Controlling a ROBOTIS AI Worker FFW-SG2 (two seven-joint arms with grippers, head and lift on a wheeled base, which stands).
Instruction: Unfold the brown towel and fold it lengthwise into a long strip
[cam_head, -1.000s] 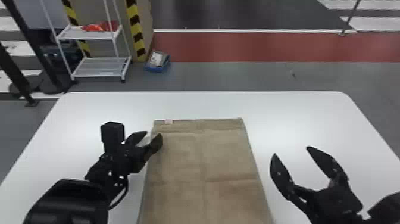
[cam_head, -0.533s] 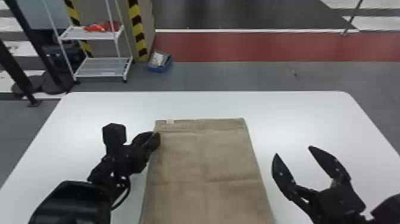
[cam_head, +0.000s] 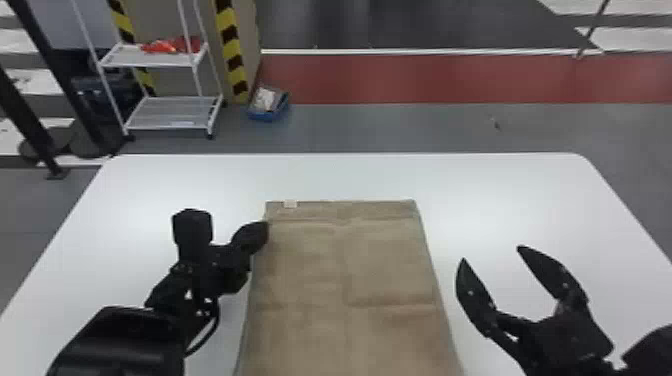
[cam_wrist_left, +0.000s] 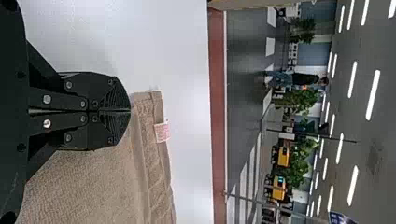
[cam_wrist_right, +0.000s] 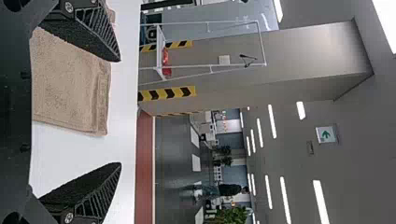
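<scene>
Change: left gripper has shut, fingers apart in the oldest head frame, together now at the towel's left edge. Right gripper about the same as before.

Biggest first: white table, under everything. Brown towel lies on it, mid-table, spread pretty flat, long sides running toward the robot, near end cut off at the head view's bottom. Creases run along and across it; can't tell if it's one layer or more.

Grippers: left one closed, looks to be pinching the towel's left edge just short of the far left corner. Right one wide open, off to the towel's right, apart from it, nothing between its fingers.

Smaller: hem along the far end, white care label on it near the left corner.

Handling, my call: light, limp terry, won't slip much, nothing fragile. Folds over easily but sags and rucks if held at one spot only. Best holds: left long edge, one near the far corner, one near the close corner; the hem should be thicker and easier to pinch. Label is a poor hold.

Step, likely: starting the lengthwise fold, strip not made. Next would be lifting that left edge over toward the right side. Risk: shallow bite slips off, or the near end lags and the fold comes out skewed.
</scene>
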